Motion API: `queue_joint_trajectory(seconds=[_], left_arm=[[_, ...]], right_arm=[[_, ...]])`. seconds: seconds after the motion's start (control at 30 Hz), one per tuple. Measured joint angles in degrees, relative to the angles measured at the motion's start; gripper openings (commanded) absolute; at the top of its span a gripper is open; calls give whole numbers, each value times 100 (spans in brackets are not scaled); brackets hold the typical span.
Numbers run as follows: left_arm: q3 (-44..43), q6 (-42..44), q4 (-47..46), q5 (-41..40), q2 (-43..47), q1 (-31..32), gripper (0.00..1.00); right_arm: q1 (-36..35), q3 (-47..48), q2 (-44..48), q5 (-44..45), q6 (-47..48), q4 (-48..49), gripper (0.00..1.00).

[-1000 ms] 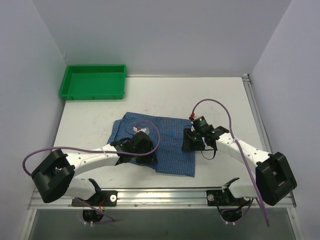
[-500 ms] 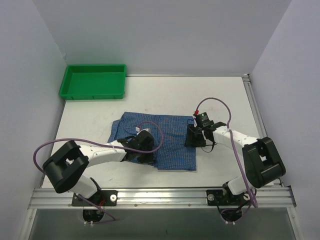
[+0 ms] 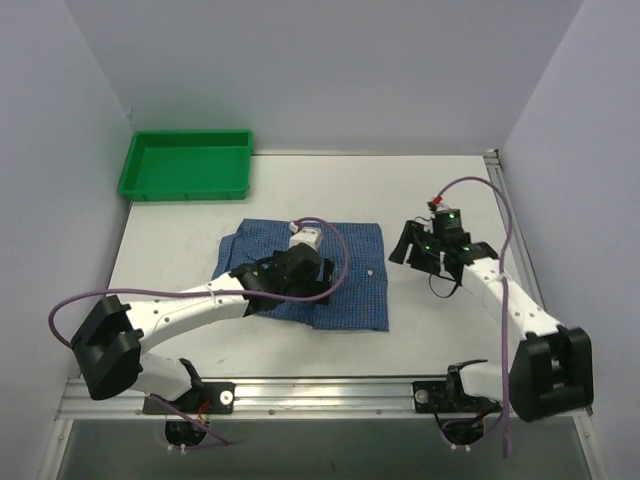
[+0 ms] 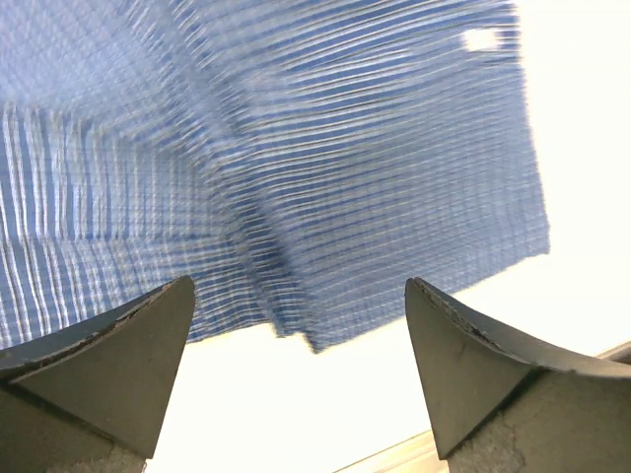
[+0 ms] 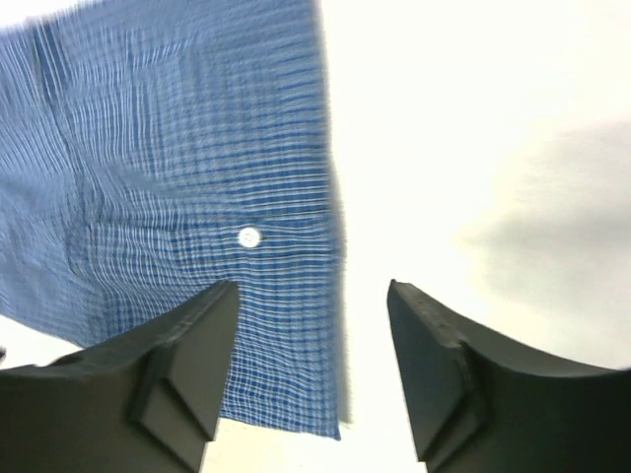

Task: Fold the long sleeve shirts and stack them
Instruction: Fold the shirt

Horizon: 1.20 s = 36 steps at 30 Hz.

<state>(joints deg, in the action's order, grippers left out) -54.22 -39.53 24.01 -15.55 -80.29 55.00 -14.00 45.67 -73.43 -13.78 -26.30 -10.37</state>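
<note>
The blue checked long sleeve shirt (image 3: pixel 355 285) lies folded into a rough rectangle on the white table. My left gripper (image 3: pixel 310 283) hovers above the shirt's left half, jaws wide open and empty. In the left wrist view the cloth (image 4: pixel 296 168) fills the upper part, its near edge lying between the fingertips (image 4: pixel 158 325) of the left gripper (image 4: pixel 299 291). My right gripper (image 3: pixel 412 252) hangs open just right of the shirt's right edge, holding nothing. The right wrist view shows the shirt (image 5: pixel 168 168) with a white button (image 5: pixel 249 236) by the right gripper's (image 5: pixel 314 291) left finger.
A green plastic tray (image 3: pixel 185 165) sits at the back left corner of the table (image 3: pixel 440 190). A metal rail (image 3: pixel 330 392) runs along the near edge by both arm bases. Walls close in on the left, back and right.
Both grippers have opened and let go of the cloth. The right gripper has moved right, off the shirt. The left gripper has risen and shifted slightly toward the back. The shirt lies flatter.
</note>
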Motion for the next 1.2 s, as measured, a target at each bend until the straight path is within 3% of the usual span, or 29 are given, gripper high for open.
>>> queue_joint_trajectory(seconds=[0.17, 0.33, 0.4, 0.5, 0.97, 1.1, 1.13, 1.2], left_arm=[[-675, 1062, -26, -754, -101, 1154, 97], [-1329, 1928, -118, -1088, -1082, 1952, 94], [-1572, 2168, -151, -1185, -1550, 2116, 93], [-1904, 2455, -184, -1320, -2184, 2269, 92], [-2745, 2806, -369, -1390, -3718, 2400, 82], [-2828, 2765, -492, -1419, -3860, 2409, 65], [-2835, 2739, -540, -1414, -3882, 2409, 53], [-2833, 2682, -549, -1419, -3915, 2409, 38]], right_arm=[[1360, -490, 1276, -505, -216, -380, 71], [2245, -896, 1779, -1263, -461, -717, 75], [2330, -1038, 1770, -1447, -584, -789, 86], [2369, -1241, 1768, -1600, -717, -883, 93], [2450, -1576, 1799, -1613, -883, -951, 94], [2457, -1620, 1775, -1615, -933, -879, 93], [2459, -1628, 1755, -1620, -946, -850, 93], [2459, -1641, 1703, -1639, -962, -780, 93]])
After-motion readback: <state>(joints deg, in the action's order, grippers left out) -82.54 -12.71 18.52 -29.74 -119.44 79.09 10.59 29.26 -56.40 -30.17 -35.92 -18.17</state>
